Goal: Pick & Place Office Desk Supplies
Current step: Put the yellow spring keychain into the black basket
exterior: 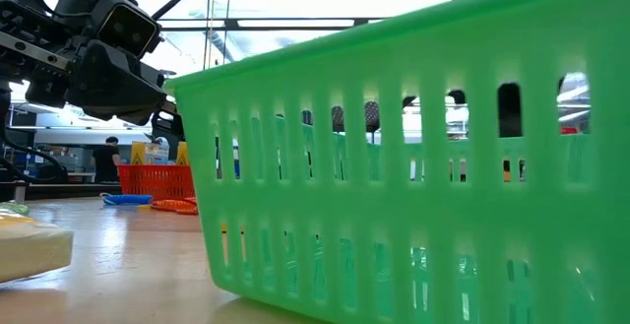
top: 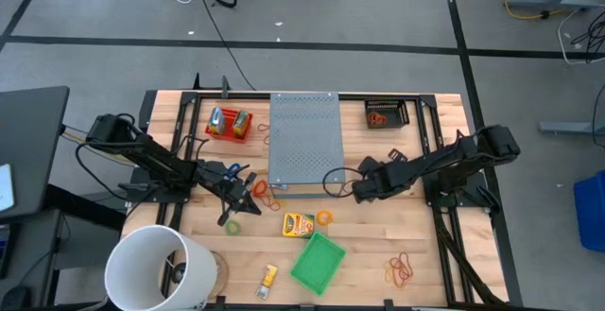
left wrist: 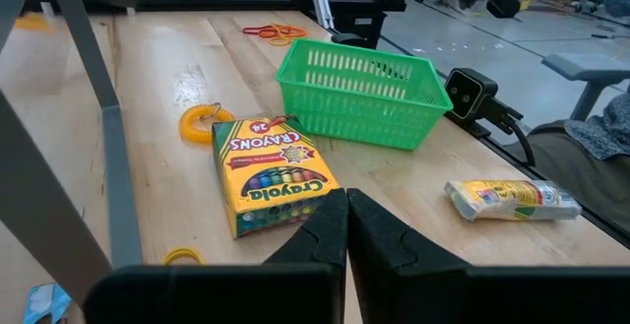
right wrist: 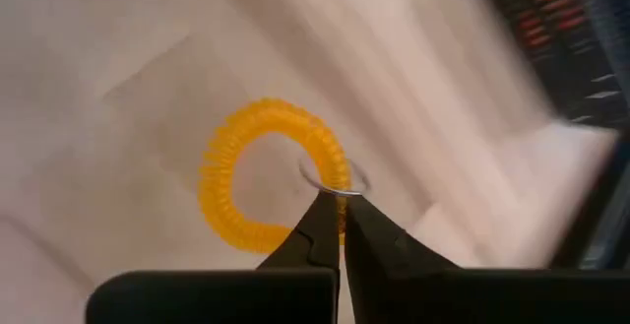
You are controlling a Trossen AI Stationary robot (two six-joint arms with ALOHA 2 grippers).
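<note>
An orange coil ring [right wrist: 246, 181] with a small metal ring lies on the wood right of the yellow crayon box [top: 298, 223]. My right gripper [right wrist: 341, 204] is shut at another such coil's rim. In the high view the first coil [top: 324, 217] shows a little ahead of that gripper [top: 353, 198]. My left gripper [left wrist: 346, 206] is shut on nothing and hangs left of the crayon box [left wrist: 274, 171]. Loose rubber bands [top: 402, 270] lie near the table's front right, and others [top: 267, 194] by my left gripper [top: 241, 198]. A yellow packet [left wrist: 510, 199] lies near the front edge. My right gripper has its shut fingertips [right wrist: 323, 216] on the other orange coil's rim beside its small metal ring [right wrist: 335, 178]. They slant down at it from above. An orange strip shows between the tips. That coil is lifted off the table.
A green slotted basket [top: 317, 262] stands at the front centre and fills the low view [exterior: 413, 166]. A grey perforated box [top: 304, 139] sits at the back centre, between a red basket [top: 230, 125] and a black one [top: 388, 112]. A white bucket [top: 156, 268] stands at the front left.
</note>
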